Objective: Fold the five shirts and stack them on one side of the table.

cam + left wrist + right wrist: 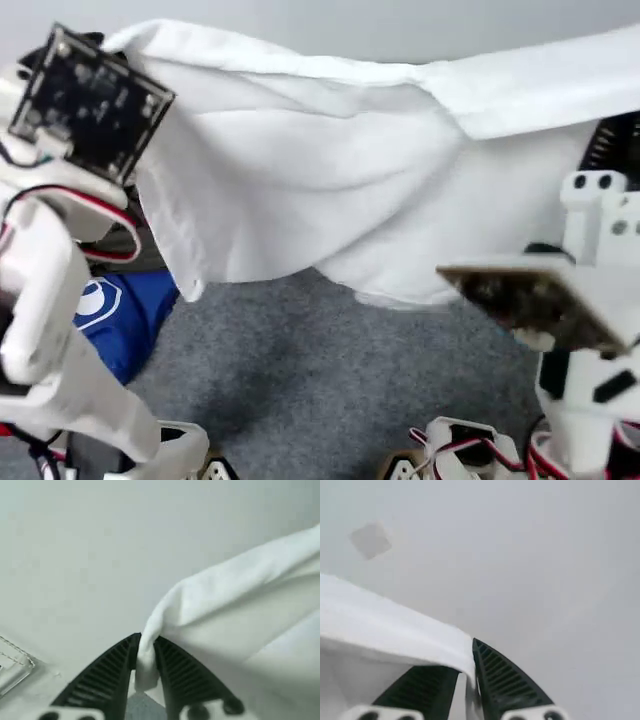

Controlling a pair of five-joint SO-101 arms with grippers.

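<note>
A: Where's the white shirt (330,190)?

B: Up in the air, stretched left to right across the far side and hanging in loose folds. Its lower edge sits above the grey table (330,370); I can't tell whether it touches.

A: Left gripper (146,641)?

B: Fingers closed tight on a bunched bit of the shirt's edge, with cloth squeezed out between them.

A: Right gripper (467,662)?

B: Same, pinched hard on a flat fold of the white cloth. No gap visible.

A: Anything else?

B: A blue shirt (125,315) lies crumpled at the near left, half under the arm there.

A: Step?

B: Looks like spreading the shirt before laying it flat, so early in the task.

A: Tips for doing it well?

B: Keep both pinches level and the top edge taut, since the middle sags. Lower both arms together so the hanging edge lands first, then lay the rest down smoothly. Set it right of the blue shirt, not on top. The left grip is near the hem, so it may slip.
</note>
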